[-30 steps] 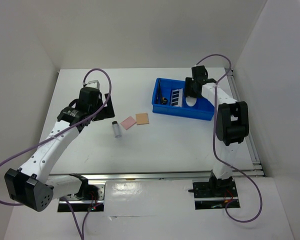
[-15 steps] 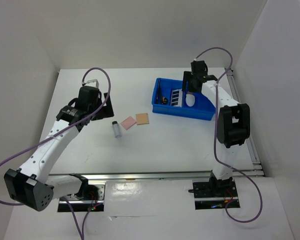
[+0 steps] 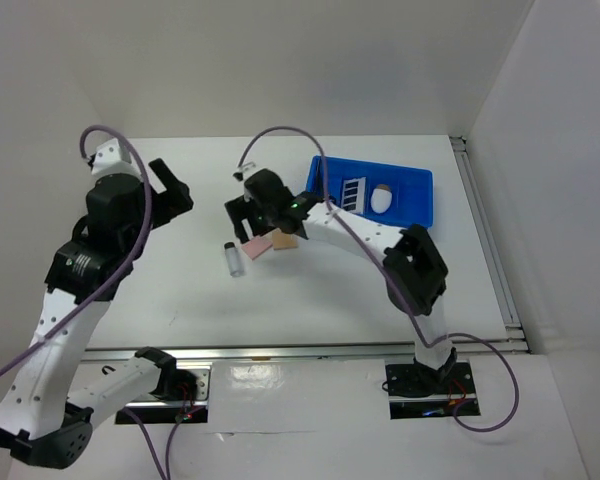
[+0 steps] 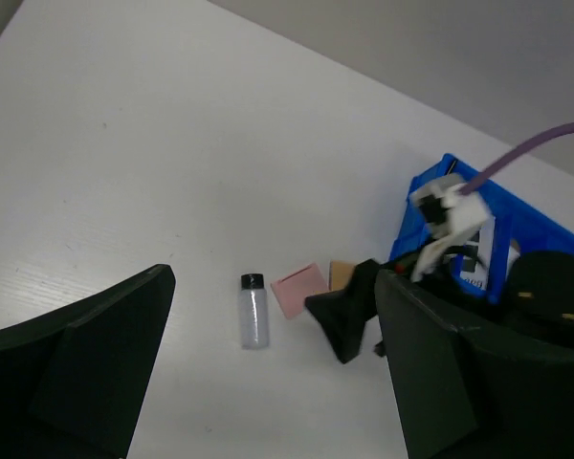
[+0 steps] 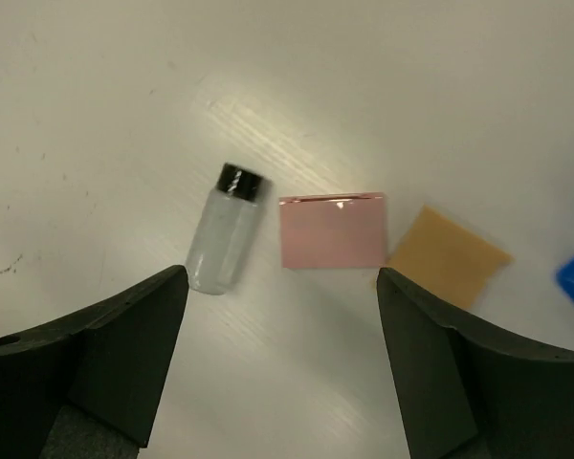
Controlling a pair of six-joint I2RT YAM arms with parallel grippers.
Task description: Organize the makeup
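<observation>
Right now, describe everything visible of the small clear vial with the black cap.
The small clear black-capped vial lies on its side on the white table, cap toward the far edge. Its body looks like translucent glass or plastic. Nothing else touches it; the pink square pad lies beside it, apart. The open right gripper hovers above.

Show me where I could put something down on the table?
The widest bare table lies on the near side, between the vial and the arm bases. It is crowded where the open right gripper hovers over vial, pink pad and tan pad, beside the blue tray.
</observation>
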